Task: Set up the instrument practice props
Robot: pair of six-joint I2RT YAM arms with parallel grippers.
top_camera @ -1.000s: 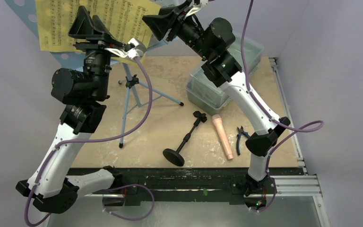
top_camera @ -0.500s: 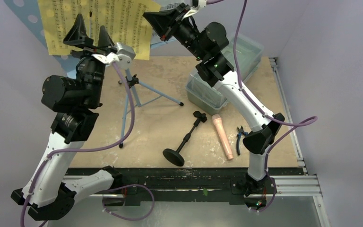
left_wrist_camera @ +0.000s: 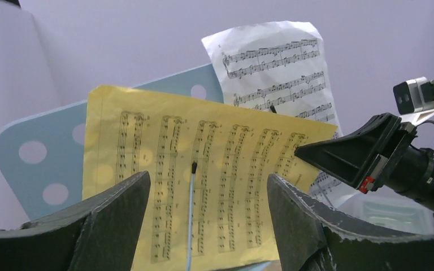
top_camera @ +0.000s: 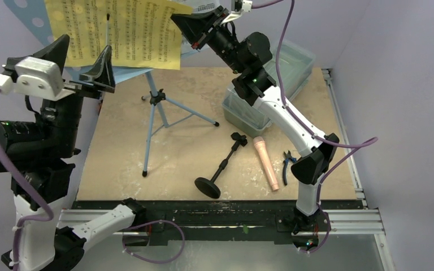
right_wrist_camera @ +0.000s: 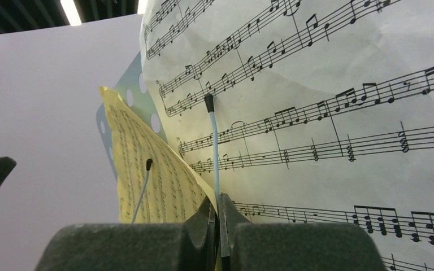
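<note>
The mic stand point(top_camera: 221, 166) lay flat on the worktop point(top_camera: 192, 152), base toward the near edge, the toy microphone point(top_camera: 265, 162) just right of it, both nearer the right arm point(top_camera: 294, 127). The right claw point(right_wrist_camera: 217, 206) was pinched shut on the right edge of the yellow sheet on the music stand point(top_camera: 148, 135); the left claw point(left_wrist_camera: 208, 180) gaped wide facing the yellow sheet point(left_wrist_camera: 147, 169). The lidded box point(top_camera: 243, 116)'s contents were unclear.
</note>
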